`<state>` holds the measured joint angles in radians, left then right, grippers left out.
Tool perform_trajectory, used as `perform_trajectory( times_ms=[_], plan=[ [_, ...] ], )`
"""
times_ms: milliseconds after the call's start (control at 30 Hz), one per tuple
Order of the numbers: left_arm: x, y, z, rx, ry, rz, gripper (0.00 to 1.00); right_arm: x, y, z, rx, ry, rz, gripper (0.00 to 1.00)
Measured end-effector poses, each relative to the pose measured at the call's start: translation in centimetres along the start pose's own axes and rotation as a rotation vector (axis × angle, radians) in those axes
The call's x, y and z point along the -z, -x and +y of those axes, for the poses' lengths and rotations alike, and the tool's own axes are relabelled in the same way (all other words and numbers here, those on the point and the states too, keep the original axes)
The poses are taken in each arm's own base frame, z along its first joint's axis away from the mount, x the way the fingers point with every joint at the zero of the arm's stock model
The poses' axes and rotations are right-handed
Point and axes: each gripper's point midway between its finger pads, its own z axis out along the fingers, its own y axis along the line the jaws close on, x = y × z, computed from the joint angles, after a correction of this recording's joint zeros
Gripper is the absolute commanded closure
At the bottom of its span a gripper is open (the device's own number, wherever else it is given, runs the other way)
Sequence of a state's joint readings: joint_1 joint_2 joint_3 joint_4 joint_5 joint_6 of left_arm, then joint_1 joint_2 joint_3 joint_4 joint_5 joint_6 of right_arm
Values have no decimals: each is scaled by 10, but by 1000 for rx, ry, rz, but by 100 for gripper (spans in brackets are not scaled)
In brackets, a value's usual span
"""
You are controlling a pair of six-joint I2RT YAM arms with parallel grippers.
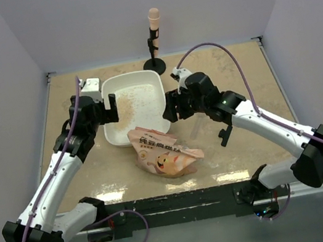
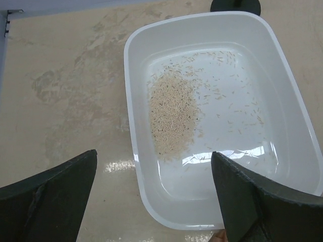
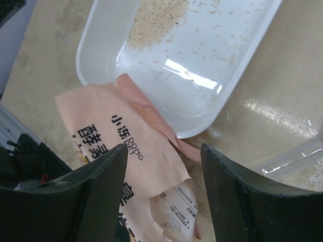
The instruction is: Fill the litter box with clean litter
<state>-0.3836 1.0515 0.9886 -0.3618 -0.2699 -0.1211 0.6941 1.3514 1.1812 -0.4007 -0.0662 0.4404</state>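
Now, litter box (image 1: 147, 108): a white shallow tray, flat on the table (image 1: 236, 82), set between the two grippers.
Clean litter (image 2: 172, 118): a thin tan patch on the tray floor toward its left side, with stray grains scattered across the rest. Much of the white floor shows bare, so I judge the filling barely begun.
Bag (image 1: 164, 152): a crinkly orange-pink pouch lying on its side on the table, on the near side of the tray. In the right wrist view its upper edge touches the tray's near rim.
Left gripper (image 2: 154, 153): jaws spread wide and holding nothing, hovering over the tray's left rim, one jaw above the table and the other above the tray.
Right gripper (image 3: 164, 146): jaws apart above the bag's upper end by the tray's near corner. Neither jaw pinches the film, so it is empty.
How the litter handles: dry, loose and free-running. It cannot be pinched and probably has to be poured from the bag.
How the bag handles: soft, slick film that crumples under the jaws, with weight that shifts as the grains slide.
Where to hold: likely a flat seam or folded corner, lifting the closed end so the mouth tips over the rim. Which end is open I cannot tell.
How the tray handles: stiff, smooth and probably light, so a nudge may slide it. Its raised rim is the place to steady it.
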Motion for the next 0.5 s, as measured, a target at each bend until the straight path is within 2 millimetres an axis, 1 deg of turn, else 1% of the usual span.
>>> perform_trajectory(
  times_ms=[67, 167, 267, 300, 433, 500],
  plan=[
    [-1, -10, 3, 11, 0, 18, 0, 6, -3, 6, 29, 42, 5, 35],
    [-1, -27, -3, 29, -52, 63, 0, 14, -9, 9, 58, 76, 15, 33],
    [2, -34, -20, 49, -152, 99, 0, 20, -16, 6, 62, 76, 21, 32],
    [4, -38, -29, 58, -203, 118, 0, 24, -21, 4, 60, 73, 25, 32],
    [11, -50, -50, 98, -323, 182, 1, 42, -32, -3, 52, 57, 22, 32],
    [15, -52, -57, 138, -389, 206, 5, 52, -35, -4, 45, 57, 8, 31]
  ],
)
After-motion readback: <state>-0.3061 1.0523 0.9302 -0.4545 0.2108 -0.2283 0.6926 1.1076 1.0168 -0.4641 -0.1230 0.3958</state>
